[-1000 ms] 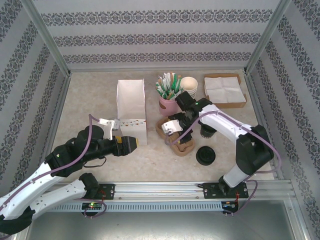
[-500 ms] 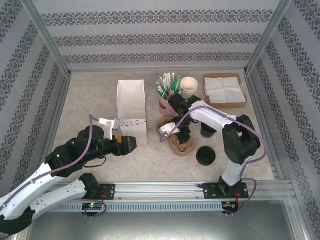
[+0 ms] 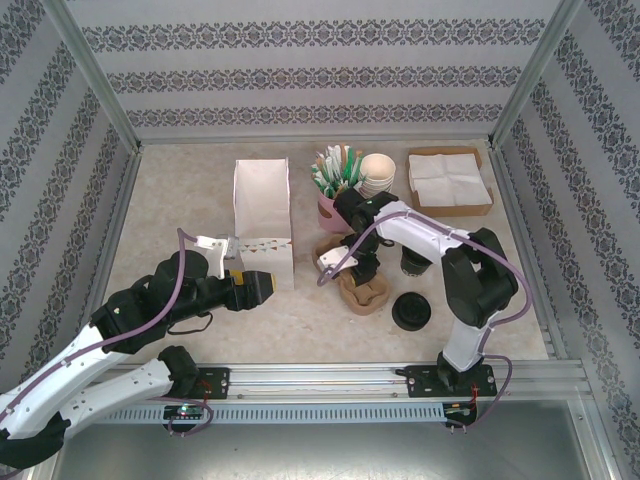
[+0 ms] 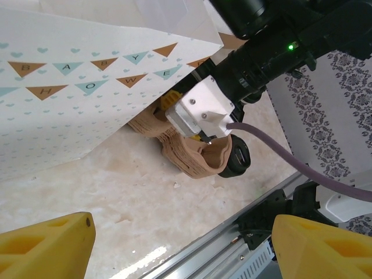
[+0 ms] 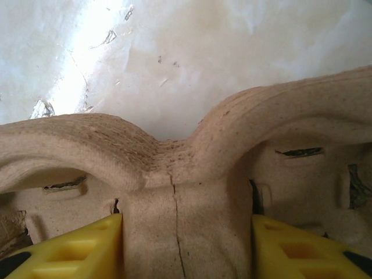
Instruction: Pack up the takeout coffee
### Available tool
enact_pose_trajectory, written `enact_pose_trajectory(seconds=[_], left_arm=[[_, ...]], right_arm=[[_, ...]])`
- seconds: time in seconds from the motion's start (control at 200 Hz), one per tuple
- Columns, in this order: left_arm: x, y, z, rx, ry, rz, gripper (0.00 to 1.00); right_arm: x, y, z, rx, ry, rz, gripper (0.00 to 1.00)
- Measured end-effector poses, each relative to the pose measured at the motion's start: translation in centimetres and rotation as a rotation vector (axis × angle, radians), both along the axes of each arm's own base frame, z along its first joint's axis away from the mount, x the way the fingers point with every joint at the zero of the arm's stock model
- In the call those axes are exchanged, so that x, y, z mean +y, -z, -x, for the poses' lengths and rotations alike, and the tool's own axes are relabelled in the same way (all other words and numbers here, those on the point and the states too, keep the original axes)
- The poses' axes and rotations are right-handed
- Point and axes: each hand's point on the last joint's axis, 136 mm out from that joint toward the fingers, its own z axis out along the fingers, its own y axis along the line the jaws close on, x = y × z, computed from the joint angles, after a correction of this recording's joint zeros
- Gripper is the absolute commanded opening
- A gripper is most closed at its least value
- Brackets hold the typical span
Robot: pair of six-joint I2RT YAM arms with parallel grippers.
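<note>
The brown cup tray (image 3: 364, 292) sits on the table (image 3: 175, 190), near the middle. It is just to the right of the white paper bag (image 3: 263, 215). The bag stands up with its top open.

The right gripper (image 3: 361, 270) points down onto the tray. In the right wrist view, its two yellow fingers (image 5: 70, 250) sit on each side of the tray's middle wall (image 5: 174, 174). They press against it, so the right gripper (image 5: 186, 232) is pinching the tray. In the left wrist view, the tray (image 4: 192, 157) peeks out from behind the bag (image 4: 70, 87), which has little flags printed on it.

A black lid (image 3: 411, 312) lies flat near the tray, to the right. A dark cup (image 3: 414, 262) stands behind the lid, partly hidden by the right arm. At the back stand a pink cup of sticks (image 3: 335, 205), a stack of paper cups (image 3: 378, 172) and a box of napkins (image 3: 450, 180).

The left gripper (image 3: 262, 287) is held high, beside the front of the bag. Its yellow fingers (image 4: 46, 247) are spread wide with nothing between them.
</note>
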Motion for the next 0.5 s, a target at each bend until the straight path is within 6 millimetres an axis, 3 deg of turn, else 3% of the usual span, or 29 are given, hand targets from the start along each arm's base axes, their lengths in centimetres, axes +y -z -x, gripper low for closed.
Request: enact_pose_trajectory(seconds=[0.225,0.5], left_arm=[[-0.6,1.9,0.4,0.07,0.01,0.019,0.78],[-1.9,4.0,0.9,0.166,0.014,0.092,0.67]], right_arm=[[-0.2,-2.3,0.3,-0.052,0.02,-0.041,0.53],[0.0,-2.8,1.8,-0.011,0.067,-0.094,0.54]])
